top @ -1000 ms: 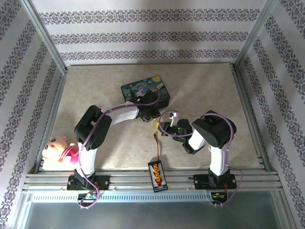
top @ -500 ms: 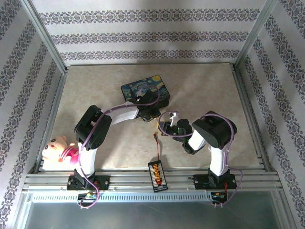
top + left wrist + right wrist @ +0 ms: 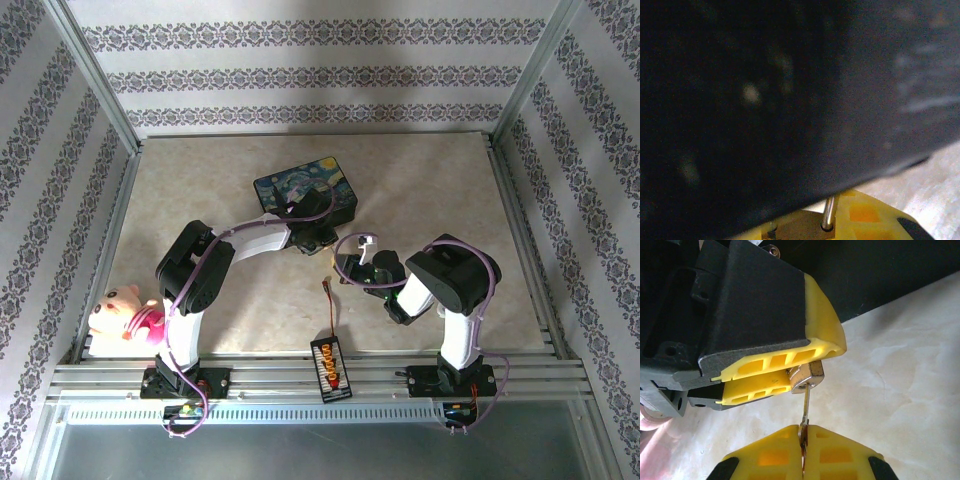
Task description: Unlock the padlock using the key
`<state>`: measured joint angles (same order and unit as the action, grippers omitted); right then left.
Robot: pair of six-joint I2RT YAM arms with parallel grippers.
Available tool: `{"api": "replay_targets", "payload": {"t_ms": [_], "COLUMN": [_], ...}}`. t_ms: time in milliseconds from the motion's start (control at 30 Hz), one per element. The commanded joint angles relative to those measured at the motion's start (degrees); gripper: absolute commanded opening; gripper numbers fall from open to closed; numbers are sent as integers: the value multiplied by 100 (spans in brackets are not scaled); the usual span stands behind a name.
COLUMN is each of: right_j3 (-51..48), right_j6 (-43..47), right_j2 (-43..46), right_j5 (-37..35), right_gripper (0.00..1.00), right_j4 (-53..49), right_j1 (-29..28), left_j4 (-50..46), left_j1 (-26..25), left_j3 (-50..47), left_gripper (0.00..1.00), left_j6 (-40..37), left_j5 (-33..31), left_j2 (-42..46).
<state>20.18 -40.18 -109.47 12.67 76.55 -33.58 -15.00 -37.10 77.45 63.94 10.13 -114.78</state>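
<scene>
Right fingers squeezed tight on the key, blade running up to the padlock, left fingers pinching that padlock (tiny brass thing), middle of the table, just near of the painted box, plush toy at near left

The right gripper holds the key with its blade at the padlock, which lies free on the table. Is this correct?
Not quite. The padlock does not lie free: the left gripper clamps it between its fingers, as the right wrist view shows. The right gripper does hold the key, blade at the padlock.
</scene>
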Motion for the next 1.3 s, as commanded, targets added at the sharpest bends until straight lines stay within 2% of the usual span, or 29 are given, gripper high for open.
{"api": "replay_targets", "payload": {"t_ms": [0, 1267], "right_j3": [81, 648], "right_j6": [38, -606], "right_j2": [69, -171], "right_j5": [43, 418], "right_gripper": [0, 0], "right_j4": [289, 290], "right_j1": [19, 258], "left_j4": [200, 424], "left_j1": [19, 19], "left_j3": [-98, -221], "left_gripper": [18, 15], "left_j6": [316, 382], "left_j5": [534, 855], "left_j2": [52, -9]}}
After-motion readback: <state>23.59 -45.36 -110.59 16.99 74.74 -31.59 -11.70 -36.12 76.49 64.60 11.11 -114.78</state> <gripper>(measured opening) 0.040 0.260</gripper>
